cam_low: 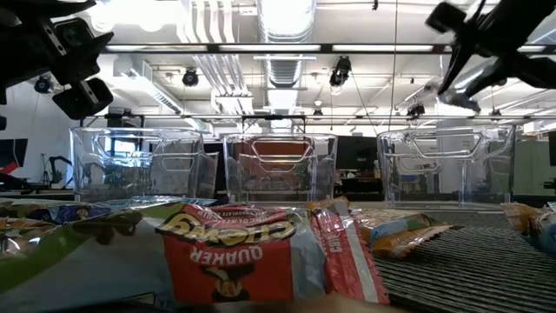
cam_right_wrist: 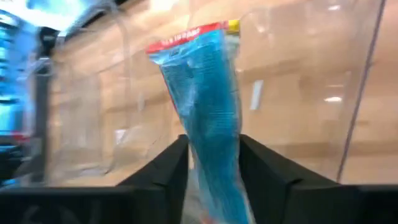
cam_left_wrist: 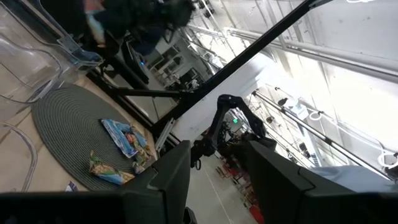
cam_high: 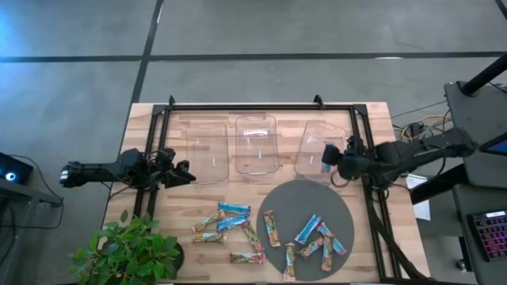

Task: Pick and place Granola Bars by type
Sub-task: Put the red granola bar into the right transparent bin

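My right gripper [cam_high: 331,156] is opening around a blue-wrapped granola bar [cam_right_wrist: 202,93] and hangs over the rightmost clear tray [cam_high: 317,138]. My left gripper [cam_high: 184,174] waits open at the table's left side, beside the leftmost tray [cam_high: 207,150], with nothing between its fingers [cam_left_wrist: 168,177]. The other granola bars, blue and tan, lie flat in two groups: several on the wood [cam_high: 230,226] and several on the round grey mat [cam_high: 315,237]. In the low view a red and tan bar [cam_low: 243,252] lies close in front. My right gripper has the blue bar between its two fingers [cam_right_wrist: 165,165] at the lower part of the wrapper [cam_right_wrist: 214,158]. The bar sticks out forward past the fingertips, and its crimped red-edged end [cam_right_wrist: 189,36] is free. It is lifted clear, above the rightmost tray.
Three clear trays stand in a row across the far half of the table, the middle one [cam_high: 256,144] between the other two. A black frame [cam_high: 261,106] runs round the work area. A potted plant [cam_high: 131,249] sits at the near left corner.
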Available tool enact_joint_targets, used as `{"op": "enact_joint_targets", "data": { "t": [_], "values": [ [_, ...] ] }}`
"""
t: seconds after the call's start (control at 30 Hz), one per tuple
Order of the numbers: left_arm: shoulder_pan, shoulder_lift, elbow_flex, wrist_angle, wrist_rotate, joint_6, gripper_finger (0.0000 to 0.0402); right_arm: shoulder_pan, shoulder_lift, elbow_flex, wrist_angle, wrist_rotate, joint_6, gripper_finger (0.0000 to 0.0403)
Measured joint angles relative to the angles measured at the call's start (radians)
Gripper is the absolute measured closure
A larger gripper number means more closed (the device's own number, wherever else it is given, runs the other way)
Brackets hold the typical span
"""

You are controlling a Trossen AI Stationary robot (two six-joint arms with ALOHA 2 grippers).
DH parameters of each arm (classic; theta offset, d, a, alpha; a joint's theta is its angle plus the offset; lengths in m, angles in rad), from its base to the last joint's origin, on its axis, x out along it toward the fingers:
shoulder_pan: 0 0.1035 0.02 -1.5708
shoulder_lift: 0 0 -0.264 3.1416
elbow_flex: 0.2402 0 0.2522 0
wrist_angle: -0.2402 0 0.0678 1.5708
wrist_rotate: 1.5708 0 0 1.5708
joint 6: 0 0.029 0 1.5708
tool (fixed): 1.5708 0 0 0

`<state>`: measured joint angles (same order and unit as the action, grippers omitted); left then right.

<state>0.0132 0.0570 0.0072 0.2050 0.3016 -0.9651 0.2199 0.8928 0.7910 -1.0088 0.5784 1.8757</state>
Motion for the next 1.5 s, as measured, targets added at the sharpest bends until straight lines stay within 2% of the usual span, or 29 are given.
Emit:
{"op": "enact_joint_targets", "data": {
  "t": [0.1, 0.2, 0.23, 0.3, 0.37, 0.4, 0.47, 0.6, 0.67, 0.77, 0.9, 1.07, 1.23, 1.4, 1.5],
  "values": [
    [0.000, 0.000, 0.000, 0.000, 0.000, 0.000, 0.0260, -0.087, -0.002, 0.001, -0.002, -0.013, -0.066, 0.0226],
    [0.000, 0.000, 0.000, 0.000, 0.000, 0.000, 0.0260, -0.127, -0.013, 0.015, 0.005, 0.003, -0.115, 0.0183],
    [0.000, 0.000, 0.000, -0.001, 0.000, 0.000, 0.0260, -0.130, -0.016, 0.023, 0.018, 0.007, -0.169, 0.0171],
    [0.000, 0.000, 0.000, -0.001, 0.000, 0.000, 0.0260, -0.119, -0.017, 0.048, 0.077, -0.012, -0.388, 0.0150],
    [0.000, 0.000, 0.000, -0.001, 0.000, 0.000, 0.0260, -0.082, -0.006, 0.081, 0.155, -0.107, -0.644, 0.0137],
    [0.000, 0.000, 0.000, 0.000, 0.000, 0.000, 0.0260, -0.060, 0.009, 0.099, 0.169, -0.168, -0.722, 0.0135],
    [0.000, 0.000, 0.000, -0.001, 0.000, 0.000, 0.0260, -0.017, 0.064, 0.140, 0.121, -0.269, -0.765, 0.0136],
    [0.000, 0.000, 0.000, -0.001, 0.000, 0.000, 0.0260, 0.099, 0.219, 0.202, -0.143, -0.432, -0.691, 0.0150],
    [0.000, 0.000, 0.000, -0.001, 0.000, 0.000, 0.0260, 0.185, 0.297, 0.217, -0.204, -0.502, -0.653, 0.0157],
    [0.000, 0.000, 0.000, -0.006, 0.000, 0.000, 0.0260, 0.329, 0.389, 0.240, -0.206, -0.549, -0.574, 0.0163],
    [0.000, 0.000, 0.000, -0.005, 0.000, 0.000, 0.0260, 0.501, 0.491, 0.272, -0.197, -0.577, -0.373, 0.0163],
    [0.000, 0.000, 0.000, -0.005, 0.000, 0.000, 0.0260, 0.666, 0.603, 0.299, -0.064, -0.638, -0.181, 0.0163],
    [0.000, 0.000, 0.000, -0.005, 0.000, 0.000, 0.0260, 0.732, 0.753, 0.371, 0.021, -0.650, -0.130, 0.0157],
    [0.000, 0.000, 0.000, -0.005, 0.000, 0.000, 0.0260, 0.732, 0.891, 0.428, 0.017, -0.662, -0.142, 0.0148],
    [0.000, 0.000, 0.000, -0.005, 0.000, 0.000, 0.0260, 0.729, 0.938, 0.431, 0.010, -0.661, -0.082, 0.0145]
  ]
}}
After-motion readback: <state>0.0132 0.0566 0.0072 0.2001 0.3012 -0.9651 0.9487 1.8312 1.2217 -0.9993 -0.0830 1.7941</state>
